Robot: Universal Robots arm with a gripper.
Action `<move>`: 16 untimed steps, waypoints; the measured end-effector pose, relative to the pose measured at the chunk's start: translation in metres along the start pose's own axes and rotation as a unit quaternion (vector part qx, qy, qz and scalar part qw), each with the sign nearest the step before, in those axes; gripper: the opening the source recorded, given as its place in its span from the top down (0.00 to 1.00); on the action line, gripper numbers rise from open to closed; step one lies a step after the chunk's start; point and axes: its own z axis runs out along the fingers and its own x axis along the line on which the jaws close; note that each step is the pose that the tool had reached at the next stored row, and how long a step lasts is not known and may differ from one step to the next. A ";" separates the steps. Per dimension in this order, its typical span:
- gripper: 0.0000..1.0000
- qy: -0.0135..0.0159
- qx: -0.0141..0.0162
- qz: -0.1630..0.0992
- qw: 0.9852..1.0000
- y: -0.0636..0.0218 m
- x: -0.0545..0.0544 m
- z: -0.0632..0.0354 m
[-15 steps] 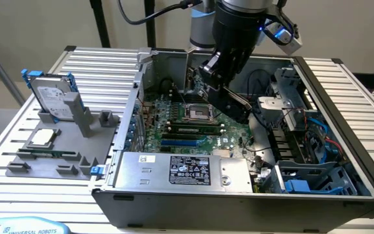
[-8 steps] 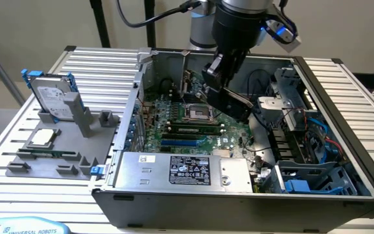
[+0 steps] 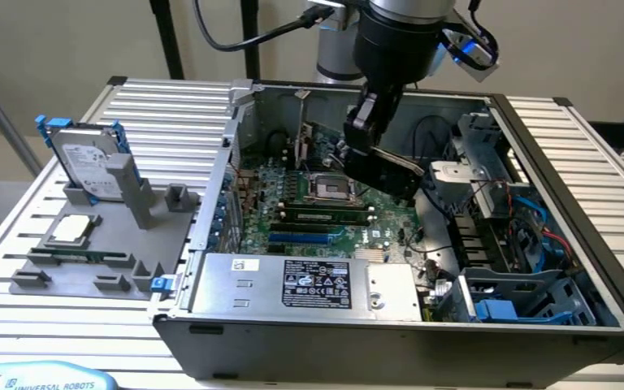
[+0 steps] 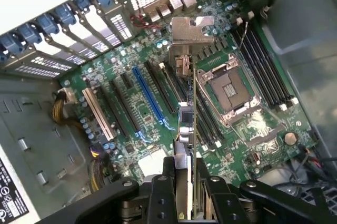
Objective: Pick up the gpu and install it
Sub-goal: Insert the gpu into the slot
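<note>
Upper centre of the exterior view, inside open computer case: gripper partly closed, clamped on gpu, card edge-on, long axis straight out from fingers, silver bracket farthest, above motherboard slots, not seated.

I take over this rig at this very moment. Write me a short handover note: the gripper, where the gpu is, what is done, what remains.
Gripper: shut on the gpu, held on edge, with its silver bracket at the end far from the fingers.
Place: inside the computer case, above the motherboard, between the blue slot and the processor socket.
Done: the gpu is picked up and is in the case.
Left: it does not look seated in any slot. I cannot tell whether its lower edge touches one.
</note>
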 end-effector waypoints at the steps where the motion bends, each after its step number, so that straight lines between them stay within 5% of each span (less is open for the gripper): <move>1: 0.73 0.000 0.000 -0.009 1.000 0.0000 0.000 0.0002; 8: 0.73 0.004 -0.001 -0.072 0.997 -0.0001 0.000 0.0015; 16: 0.73 0.008 -0.003 -0.144 0.990 -0.0002 0.000 0.0033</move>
